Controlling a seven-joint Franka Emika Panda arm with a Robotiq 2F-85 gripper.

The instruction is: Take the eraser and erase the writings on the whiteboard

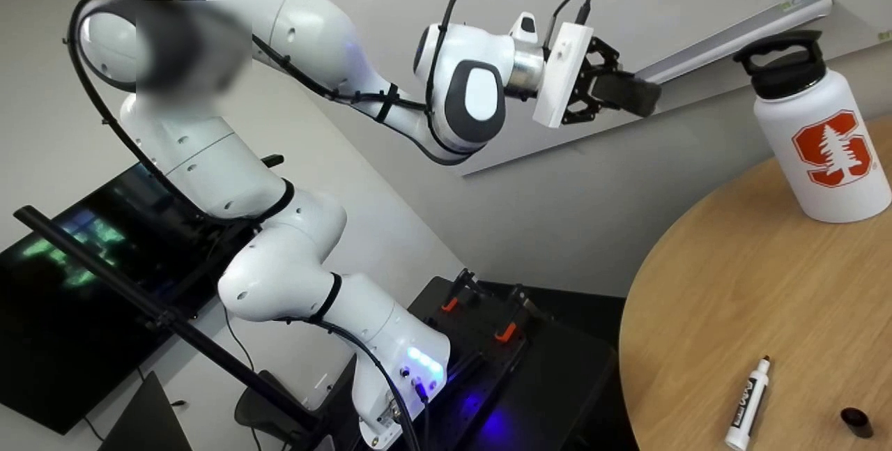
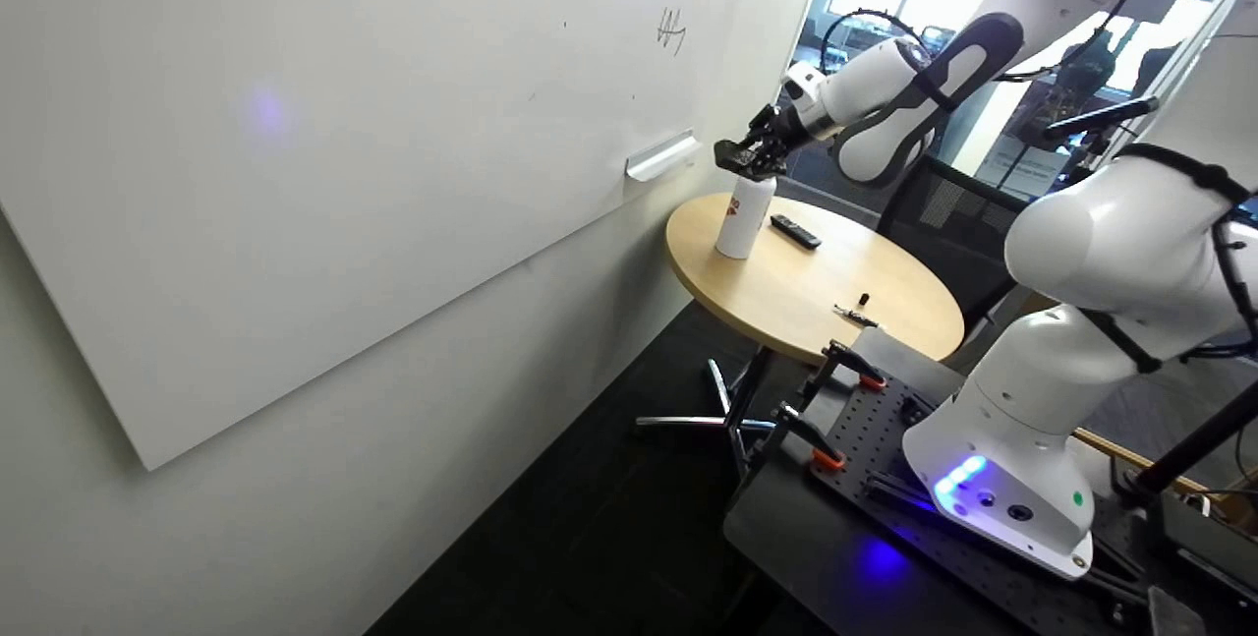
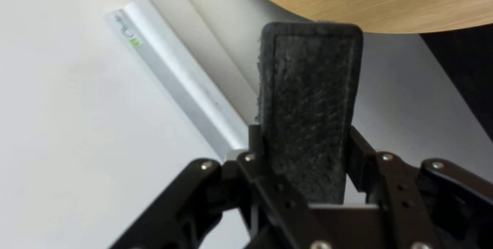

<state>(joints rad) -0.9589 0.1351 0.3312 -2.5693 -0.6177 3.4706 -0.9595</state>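
1. The gripper [image 3: 304,145] has its jaws clamped on the long edges of the eraser [image 3: 312,83], which projects toward 12 o'clock in the wrist view.
2. The ledge [image 3: 183,79] lies at 10 o'clock from the gripper in the wrist view.
3. The writings [image 2: 671,30], black strokes on the whiteboard [image 2: 393,174], stand at 11 o'clock from the gripper in an exterior view, apart from the eraser.
4. In an exterior view, the table [image 1: 697,284] bears the bottle [image 1: 829,193] between 3 and 4 o'clock from the gripper and the marker [image 1: 749,403] at 5.
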